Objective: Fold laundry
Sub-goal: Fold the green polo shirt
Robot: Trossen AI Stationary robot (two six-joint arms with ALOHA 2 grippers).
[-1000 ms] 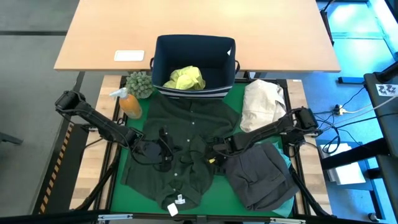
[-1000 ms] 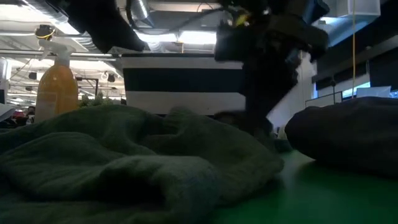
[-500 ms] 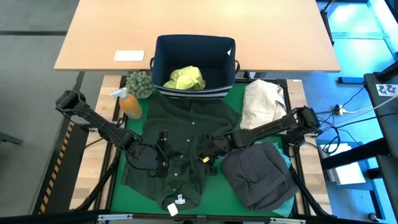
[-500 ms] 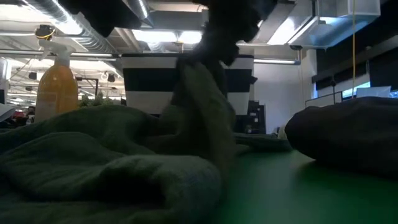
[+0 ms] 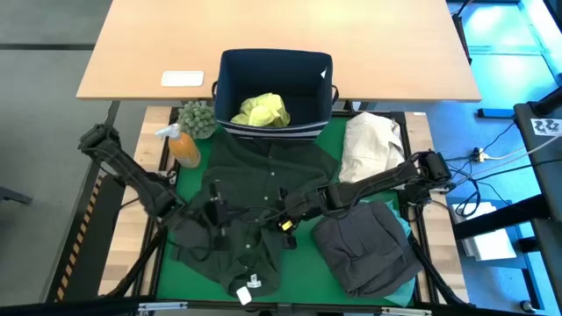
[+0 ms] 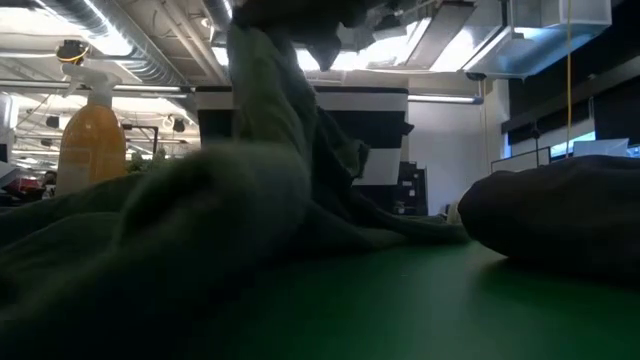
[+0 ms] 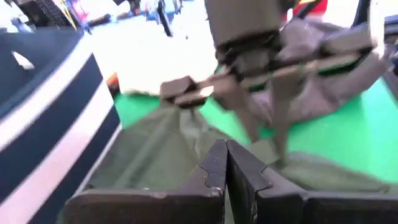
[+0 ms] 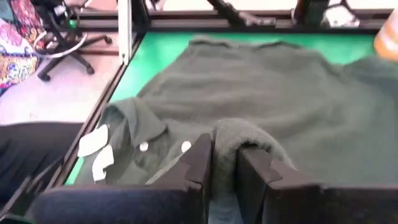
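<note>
A dark olive-black button shirt [image 5: 255,189] lies spread on the green mat, its collar and white label [image 5: 248,288] at the near edge. My right gripper [image 5: 285,218] is over the shirt's middle, shut on a raised fold of it. My left gripper [image 5: 217,211] is over the shirt's left half with its fingers shut [image 7: 225,149]. In the low view the lifted cloth [image 6: 265,90] hangs from above. A charcoal grey garment [image 5: 364,250] lies folded at the near right on a turquoise one [image 5: 409,230]. The yellow-green shirt [image 5: 261,110] sits in the bin. My left gripper is shut at the shirt's left half [image 7: 186,155], slanting down from the table's left; its own fingers hide the place of contact. My right gripper pinches a rolled fold of the shirt [image 8: 239,140] between its two fingers, slanting down from the table's right. That fold is lifted off the mat and cloth hangs below it [image 6: 300,150]; the rest lies on the mat.
A navy bin [image 5: 274,66] stands at the mat's far edge. An orange spray bottle [image 5: 183,145] and a small plant [image 5: 198,117] stand at the far left, and a cream bundle [image 5: 373,145] lies at the far right. A white card [image 5: 182,78] lies on the wooden table beyond.
My right gripper has moved toward the table's left and up, carrying the shirt's right side off the mat and over toward the shirt's middle. My left gripper has shifted slightly left, and the cloth at the shirt's left side has bunched up. The collar end has stayed put.
</note>
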